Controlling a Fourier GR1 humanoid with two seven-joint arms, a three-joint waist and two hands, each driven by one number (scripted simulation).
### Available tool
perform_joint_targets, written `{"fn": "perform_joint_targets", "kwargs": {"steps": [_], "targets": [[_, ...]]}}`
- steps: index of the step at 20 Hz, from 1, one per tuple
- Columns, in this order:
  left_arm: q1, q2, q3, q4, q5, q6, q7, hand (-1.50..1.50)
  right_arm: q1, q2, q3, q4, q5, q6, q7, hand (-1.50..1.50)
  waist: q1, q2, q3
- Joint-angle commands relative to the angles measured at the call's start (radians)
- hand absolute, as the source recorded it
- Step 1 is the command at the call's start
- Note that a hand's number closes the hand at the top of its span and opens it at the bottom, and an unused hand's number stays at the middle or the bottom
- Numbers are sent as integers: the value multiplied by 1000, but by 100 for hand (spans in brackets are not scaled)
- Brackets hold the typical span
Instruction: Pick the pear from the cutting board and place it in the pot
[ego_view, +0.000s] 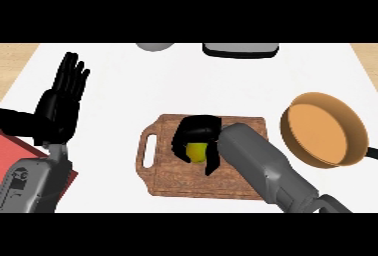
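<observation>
Reaching in from the near right, with the grey right forearm slanting up and to the left over the cutting board. Bending the right hand downward over the middle of the board, back of the hand facing up. Curling the fingers and thumb around the pear, so grasping it; only a small yellow-green part of the pear showing between the black fingers, on the near side of the palm. Not possible to tell whether the pear is touching the wood or lifted a little. Lying on the white tabletop, the brown wooden board, with its handle slot at the left. Standing close by to the right of the board, the orange pot, with its inside facing the view. Resting at the left side, the left hand, fingers straight and pointing far, released, holding nothing. Showing under the left forearm, at the near left, a red thing.
</observation>
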Motion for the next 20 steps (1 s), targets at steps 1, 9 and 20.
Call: {"fn": "perform_joint_targets", "kwargs": {"steps": [1,9,20], "targets": [[-3,32,38,-14,11,-24,34,0,15,22,-30,14,-15,-45,-21,150,-8,5,5],[14,-13,28,1,-20,16,9,0,-53,21,-194,-27,-51,-160,290,150,-36,-5,4],[64,13,39,22,-16,3,30,0,-265,23,-250,39,82,-661,1159,150,-91,-75,-6]]}}
